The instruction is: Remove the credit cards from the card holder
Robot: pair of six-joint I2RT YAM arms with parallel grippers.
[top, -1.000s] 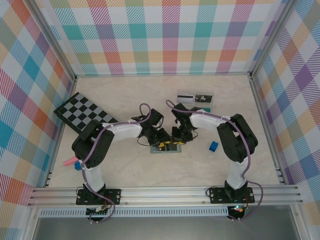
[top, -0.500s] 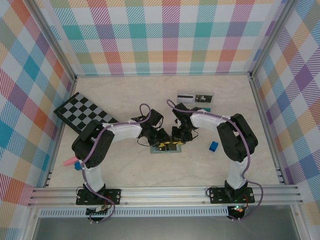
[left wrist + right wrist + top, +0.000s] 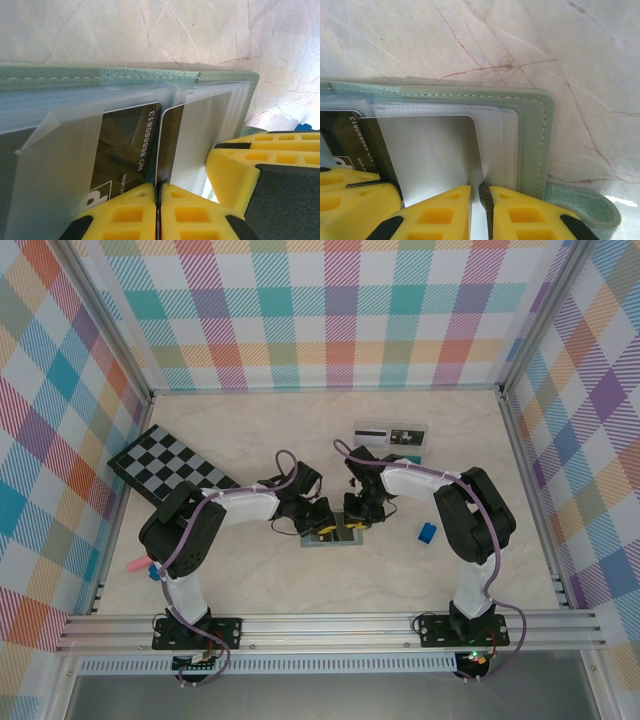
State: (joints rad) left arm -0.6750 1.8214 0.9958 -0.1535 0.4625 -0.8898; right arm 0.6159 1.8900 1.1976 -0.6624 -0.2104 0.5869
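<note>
left pincer (image 3: 158, 189) closed at dark card (image 3: 125, 145) edge, right pincer (image 3: 481, 194) pinching card holder (image 3: 535, 125) sleeve

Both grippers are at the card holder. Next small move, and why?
Probably draw the left gripper straight back, sliding the dark card out of its clear sleeve. Its fingers look shut on that card's edge, most of the card sits inside the pocket, and the right gripper appears clamped on an inner page of the card holder, so the holder should stay put.

The card holder (image 3: 535, 125) is sage green, its card (image 3: 125, 142) dark olive. The board (image 3: 165, 465) is black-and-white checked.
</note>
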